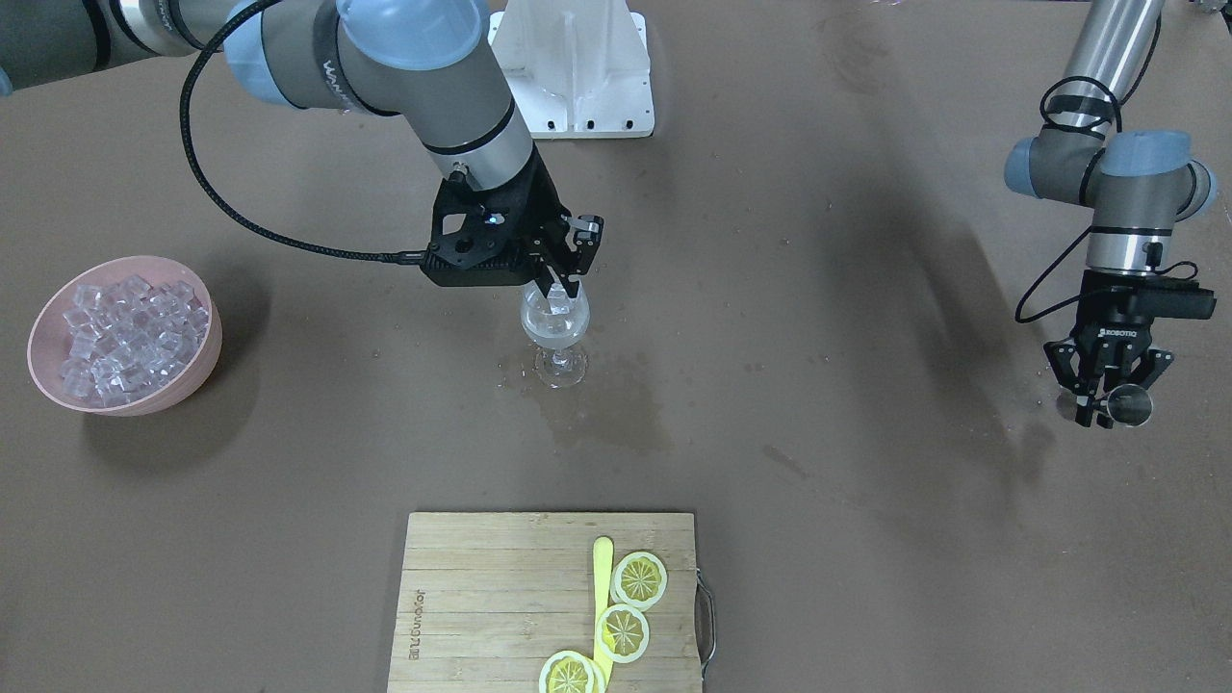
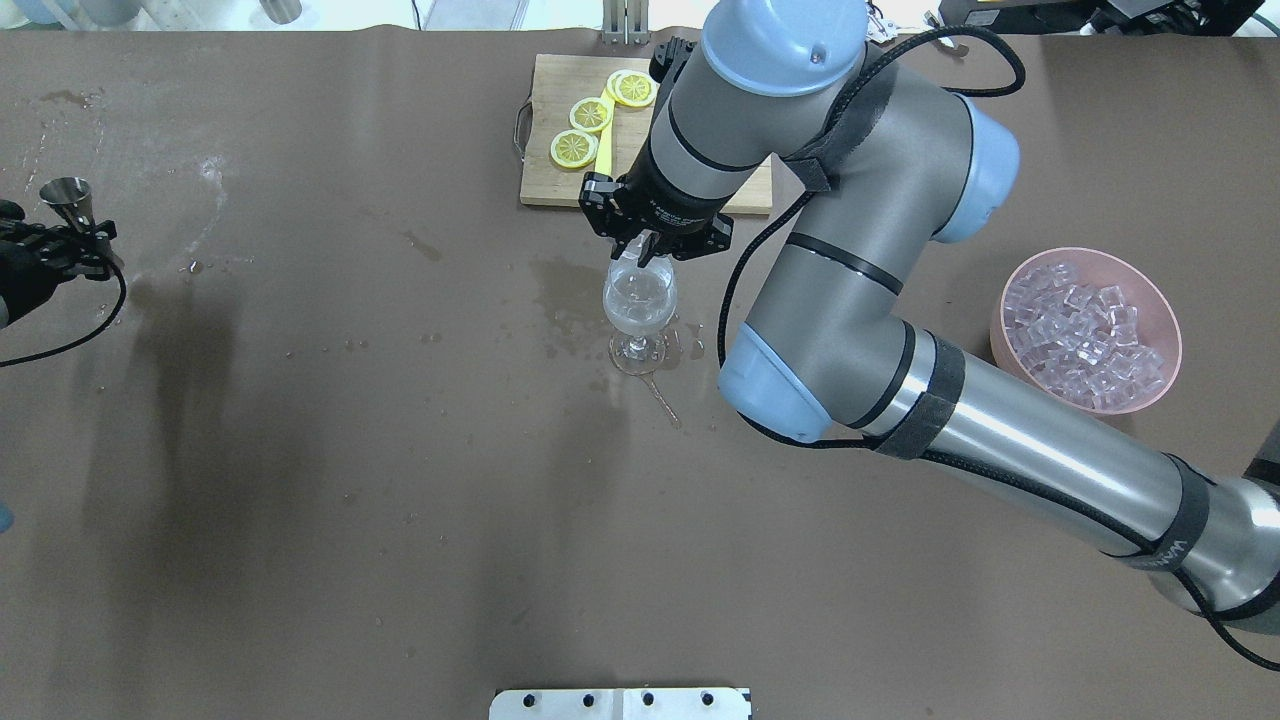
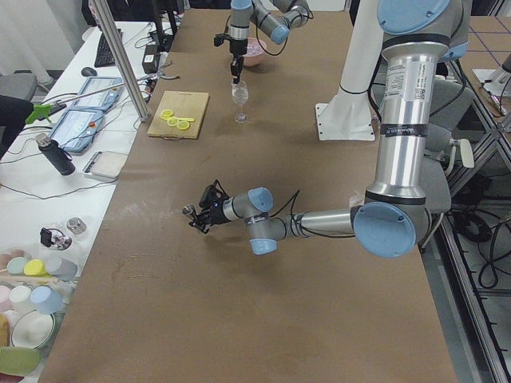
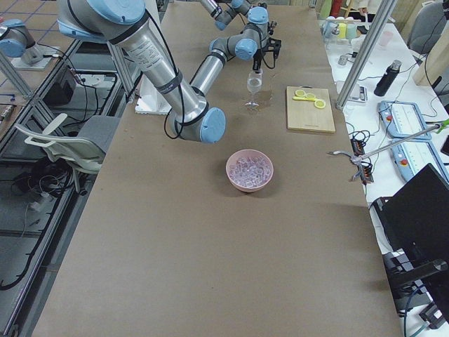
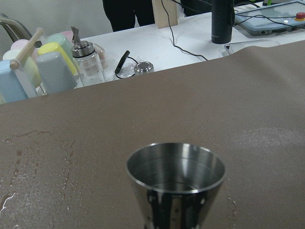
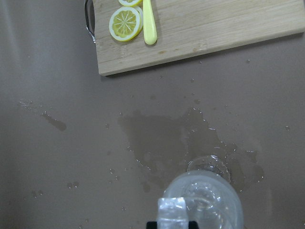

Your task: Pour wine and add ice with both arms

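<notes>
Cutting board [image 1: 500, 597]: at the near edge in the front view, with lemon slices [image 1: 640, 579] on it.
Left gripper [image 1: 1105, 412]: fingers clamped on a steel jigger [image 1: 1128, 405], which is upright and well apart from the glass.
Wine glass [image 1: 562, 368]: upright mid-table, with wet patches around its foot.
Wine [image 1: 553, 335]: a small clear pool in the glass's bowl.
Right gripper [image 1: 561, 289]: at the glass's mouth, pinching one ice cube [image 6: 172, 210].
Ice [image 1: 120, 332]: heaped in the pink bowl [image 1: 207, 346], off to the side.

A robotics lab: robot arm [image 3: 403, 120], aluminium post [image 3: 120, 60], cable-strewn operator bench [image 3: 24, 211].
</notes>
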Controlling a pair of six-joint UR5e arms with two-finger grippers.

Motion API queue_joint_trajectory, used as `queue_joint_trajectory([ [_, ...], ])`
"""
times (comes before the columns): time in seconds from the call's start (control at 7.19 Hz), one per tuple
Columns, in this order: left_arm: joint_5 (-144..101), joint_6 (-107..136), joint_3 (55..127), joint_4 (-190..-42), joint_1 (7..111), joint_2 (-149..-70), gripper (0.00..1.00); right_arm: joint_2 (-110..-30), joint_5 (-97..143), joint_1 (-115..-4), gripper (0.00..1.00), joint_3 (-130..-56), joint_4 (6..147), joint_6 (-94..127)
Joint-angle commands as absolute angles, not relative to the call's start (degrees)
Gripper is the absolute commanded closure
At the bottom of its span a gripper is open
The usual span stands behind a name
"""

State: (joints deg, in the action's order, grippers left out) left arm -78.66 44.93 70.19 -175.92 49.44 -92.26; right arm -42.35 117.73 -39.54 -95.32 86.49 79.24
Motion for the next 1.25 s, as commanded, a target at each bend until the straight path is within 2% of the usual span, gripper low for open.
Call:
queue_joint_trajectory([
  [0.0,-75.16,44.74,63.74,-185.23,49.40,-92.11,1.00,-42.89,117.69,-39.46,0.79,-96.24,86.31,79.54],
  [0.56,-69.19,45.00,57.67,-195.11,48.78,-91.14,1.00,-44.21,117.25,-38.67,0.73,-97.56,86.31,80.24],
  [0.7,-66.65,45.09,56.00,-196.60,48.34,-91.32,1.00,-44.03,117.25,-38.67,0.64,-97.47,86.31,80.33],
  [0.83,-66.53,45.09,55.90,-196.79,47.99,-91.32,1.00,-43.95,117.25,-38.67,0.47,-97.47,86.40,80.42],
  [1.11,-66.10,45.17,55.72,-197.05,47.47,-91.23,1.00,-43.86,117.33,-38.67,0.34,-97.56,86.48,80.33],
])
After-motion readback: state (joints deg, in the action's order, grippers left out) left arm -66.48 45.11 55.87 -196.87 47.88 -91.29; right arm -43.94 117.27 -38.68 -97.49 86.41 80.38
